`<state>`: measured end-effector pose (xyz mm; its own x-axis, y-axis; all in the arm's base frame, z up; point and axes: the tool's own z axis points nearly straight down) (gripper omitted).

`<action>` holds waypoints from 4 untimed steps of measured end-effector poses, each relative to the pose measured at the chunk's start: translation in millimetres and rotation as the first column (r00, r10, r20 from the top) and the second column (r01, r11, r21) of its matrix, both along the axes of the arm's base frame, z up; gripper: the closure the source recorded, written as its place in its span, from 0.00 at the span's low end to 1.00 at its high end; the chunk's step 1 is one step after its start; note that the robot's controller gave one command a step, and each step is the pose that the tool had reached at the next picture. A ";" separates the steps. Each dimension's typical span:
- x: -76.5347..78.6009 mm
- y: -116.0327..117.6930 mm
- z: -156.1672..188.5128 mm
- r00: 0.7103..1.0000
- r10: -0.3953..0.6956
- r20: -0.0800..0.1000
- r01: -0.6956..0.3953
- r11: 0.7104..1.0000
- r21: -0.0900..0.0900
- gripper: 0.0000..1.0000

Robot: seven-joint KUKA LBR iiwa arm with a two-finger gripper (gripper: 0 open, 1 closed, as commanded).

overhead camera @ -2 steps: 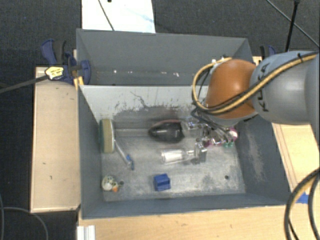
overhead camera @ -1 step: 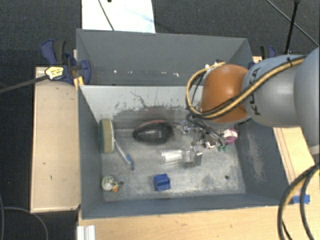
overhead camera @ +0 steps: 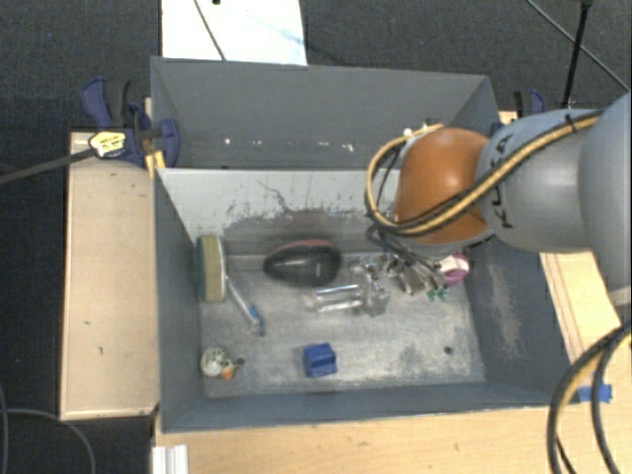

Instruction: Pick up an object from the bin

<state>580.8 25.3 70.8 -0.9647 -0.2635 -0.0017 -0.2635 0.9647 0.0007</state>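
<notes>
One clear plastic piece point(overhead camera: 336, 299) lies just beside my gripper point(overhead camera: 380, 292), below the black oval object point(overhead camera: 301, 263). Gripper spread or pressed together: I cannot tell.

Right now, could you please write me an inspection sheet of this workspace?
Surface: grey metal bin, floor scuffed.
Job's things: clear plastic piece mid-floor, nearest the end effector; dark oval object behind it.
Clutter: sponge at left wall; blue block; blue-tipped stick; small ball; pink item.
End effector: low over the floor's right half, beside the clear plastic piece.
Cables: yellow-and-black cables looped round the orange cover.
Surroundings: dark carpet around the bin.
</notes>
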 end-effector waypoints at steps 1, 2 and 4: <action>0.1 7.7 127.2 1.000 0.008 0.010 -0.008 1.000 0.000 1.00; -1.7 7.7 122.0 1.000 0.006 0.002 -0.006 1.000 0.000 0.00; 0.0 26.4 1.9 0.999 -0.050 -0.005 0.050 0.999 -0.001 0.00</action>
<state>580.8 51.7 72.7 -0.9766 -0.2149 0.0029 -0.2149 0.9766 0.0012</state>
